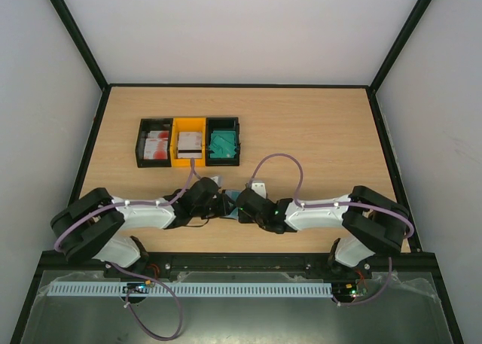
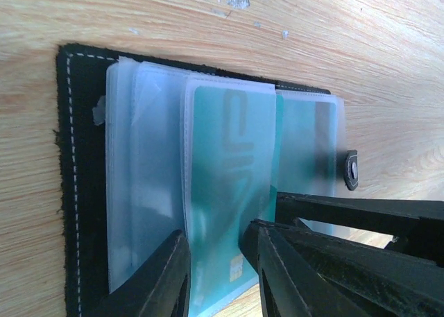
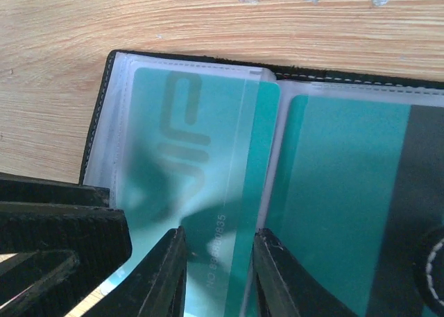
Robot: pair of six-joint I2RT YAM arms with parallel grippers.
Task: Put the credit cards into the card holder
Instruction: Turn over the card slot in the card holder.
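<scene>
The black card holder (image 2: 69,192) lies open on the wood, its clear sleeves facing up; in the top view (image 1: 230,196) it sits between both grippers. A teal credit card (image 2: 229,157) lies partly in a sleeve, with its right long edge sticking out. My left gripper (image 2: 215,241) is open, one finger on each side of that card's near end. My right gripper (image 3: 218,237) is open over the same teal card (image 3: 187,136) from the other side. A second teal card (image 3: 340,192) fills the neighbouring sleeve. Whether the fingers touch the card cannot be told.
At the back stand three joined bins: a black one with red-and-white cards (image 1: 156,144), a yellow one with white cards (image 1: 189,142) and a black one with teal cards (image 1: 224,142). Each gripper's finger shows in the other's wrist view, close by.
</scene>
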